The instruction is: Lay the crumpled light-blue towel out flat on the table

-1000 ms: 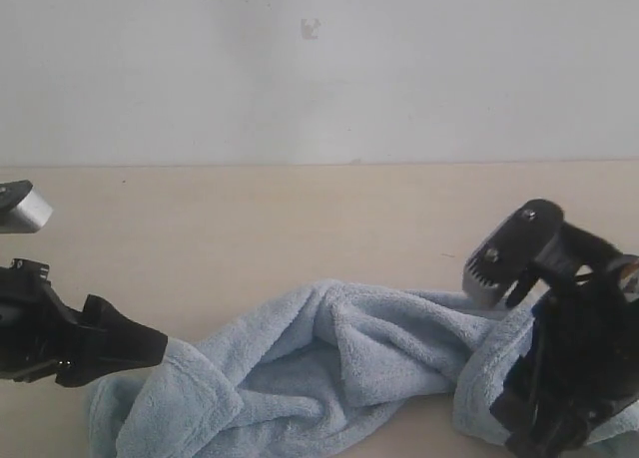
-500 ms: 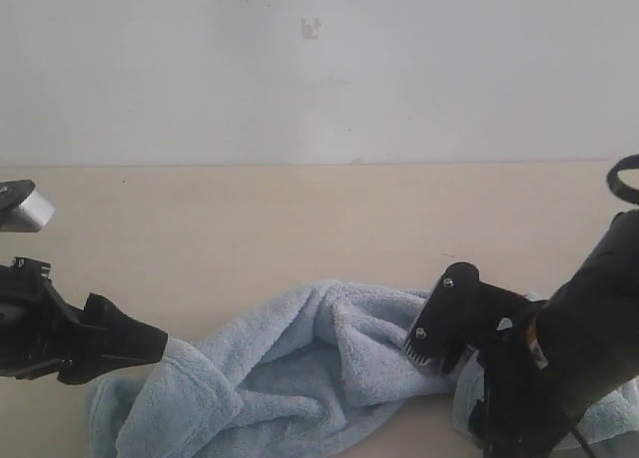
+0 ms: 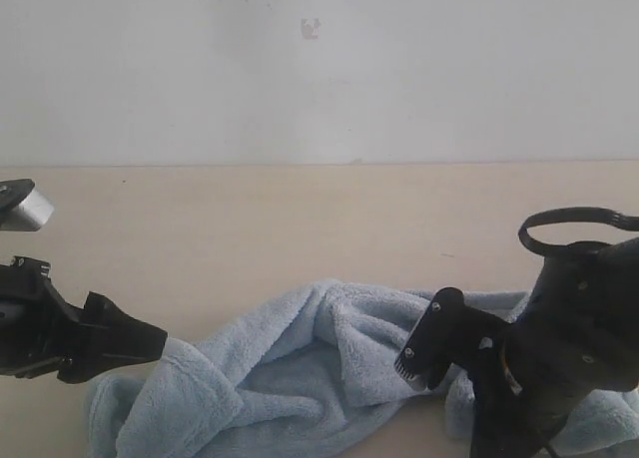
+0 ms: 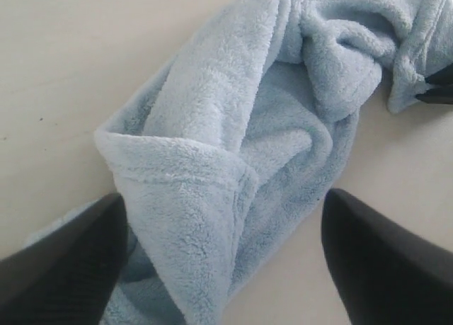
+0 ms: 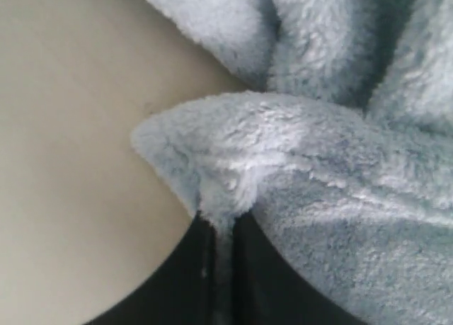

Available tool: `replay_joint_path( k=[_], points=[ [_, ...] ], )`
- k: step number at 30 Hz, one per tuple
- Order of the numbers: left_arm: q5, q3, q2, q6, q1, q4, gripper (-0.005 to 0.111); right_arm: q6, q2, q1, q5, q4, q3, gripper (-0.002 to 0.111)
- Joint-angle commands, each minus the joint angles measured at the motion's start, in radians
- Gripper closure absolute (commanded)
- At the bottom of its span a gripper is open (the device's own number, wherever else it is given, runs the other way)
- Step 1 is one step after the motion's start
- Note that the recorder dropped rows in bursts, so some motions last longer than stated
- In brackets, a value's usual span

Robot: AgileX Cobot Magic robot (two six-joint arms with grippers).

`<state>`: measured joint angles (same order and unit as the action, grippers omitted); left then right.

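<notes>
Two of my grippers are at the towel point(image 3: 300, 373), which lies crumpled in a long, rumpled ridge on the near part of the table point(image 3: 300, 219), stretching from one arm to the other.

My left gripper point(image 4: 223, 197) has its jaws wide apart, with a dark finger point(image 4: 64, 268) on each side of a thick folded corner of the pale-blue terry. In the exterior view its black tip touches the towel's left end, and it sits where it sat a second ago.

My right gripper point(image 5: 223, 222) is clamped on a fold of the towel. The right wrist view shows a thin strip of fluffy cloth pinched between the two dark fingers point(image 5: 184, 275), and a rounded corner of cloth bulges just past them over bare tabletop.

The change is all in my right arm point(image 3: 559, 363). A second ago its wrist stood high beside the towel's right end, and half a second ago it had dropped and swung toward the middle. Now it is lower still, hunched over the right part of the towel, and a black cable loop point(image 3: 574, 229) shows above it. The towel's middle folds look unchanged, and its right end is mostly hidden behind the arm.
</notes>
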<state>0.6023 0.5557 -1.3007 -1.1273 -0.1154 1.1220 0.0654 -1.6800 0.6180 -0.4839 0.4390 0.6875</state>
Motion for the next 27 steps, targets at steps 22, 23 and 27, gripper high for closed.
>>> replay_joint_path(
  k=[22,23,27],
  points=[
    [-0.090,-0.004,0.001,-0.011,-0.244,-0.136,0.035,0.258,0.496,-0.029,-0.138,0.113,0.033,0.108],
    [-0.116,-0.004,0.001,-0.011,-0.267,-0.174,0.035,0.258,0.498,-0.029,-0.142,0.113,0.033,0.108],
    [-0.176,-0.004,0.001,-0.011,-0.326,-0.376,0.035,0.258,0.498,-0.029,-0.142,0.113,0.031,0.108]
  ],
)
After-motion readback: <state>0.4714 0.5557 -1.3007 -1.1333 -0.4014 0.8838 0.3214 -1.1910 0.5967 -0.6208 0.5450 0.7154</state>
